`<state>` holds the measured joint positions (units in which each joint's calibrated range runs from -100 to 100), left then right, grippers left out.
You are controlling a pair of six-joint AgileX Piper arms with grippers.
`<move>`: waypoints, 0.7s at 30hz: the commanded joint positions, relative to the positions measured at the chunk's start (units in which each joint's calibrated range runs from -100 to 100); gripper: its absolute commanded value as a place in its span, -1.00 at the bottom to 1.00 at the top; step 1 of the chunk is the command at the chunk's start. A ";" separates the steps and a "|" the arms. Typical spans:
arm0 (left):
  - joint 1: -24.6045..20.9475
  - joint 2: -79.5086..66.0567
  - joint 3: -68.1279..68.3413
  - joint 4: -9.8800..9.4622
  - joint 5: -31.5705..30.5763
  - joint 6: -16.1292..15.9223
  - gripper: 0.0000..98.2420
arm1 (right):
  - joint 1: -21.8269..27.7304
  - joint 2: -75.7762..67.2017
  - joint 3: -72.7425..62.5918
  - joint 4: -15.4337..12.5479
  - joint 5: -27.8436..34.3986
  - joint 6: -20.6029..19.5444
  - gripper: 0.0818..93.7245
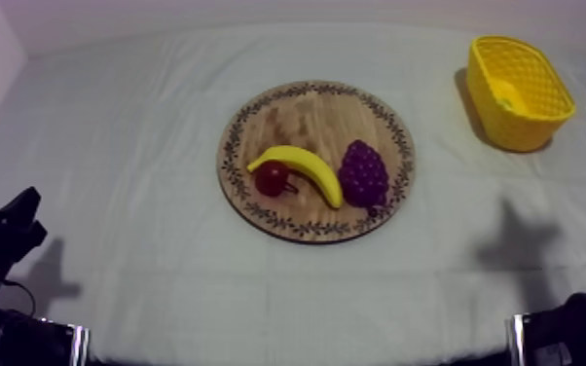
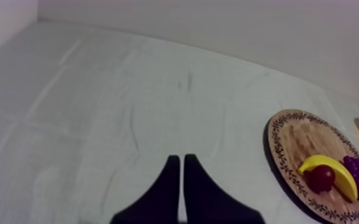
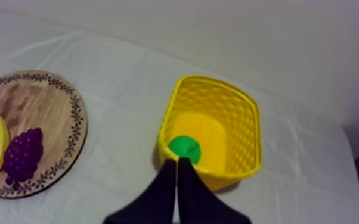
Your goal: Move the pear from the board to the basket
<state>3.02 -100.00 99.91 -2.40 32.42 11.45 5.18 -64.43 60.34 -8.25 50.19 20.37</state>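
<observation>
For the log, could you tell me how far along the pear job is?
Done: the pear lies in the yellow basket; the wooden board holds banana, grapes and small red fruit. In hand: nothing; the right gripper, by the basket, and the left gripper, over cloth, are both shut empty. Left: nothing apparent.

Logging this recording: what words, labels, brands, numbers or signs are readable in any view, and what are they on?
No readable text in any view.
The wooden board has only a decorative patterned rim, no letters.
The yellow basket, banana, bunch of grapes, small red fruit and cloth carry no markings.
</observation>
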 commanded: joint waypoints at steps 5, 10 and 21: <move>-0.01 0.00 -0.02 -0.02 0.00 0.00 -1.00 | 0.15 -20.07 18.80 1.22 -0.54 -7.59 -0.99; -0.01 0.00 -0.02 -0.02 0.00 0.00 -1.00 | -0.96 -28.07 26.18 -0.62 -1.25 -9.59 -0.99; -0.01 0.00 -0.02 -0.02 0.00 0.00 -1.00 | -6.45 -31.22 36.97 3.65 -7.48 -25.20 -0.99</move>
<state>3.02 -100.00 99.91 -2.40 32.42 11.45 -0.16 -95.59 96.34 -6.03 44.81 2.84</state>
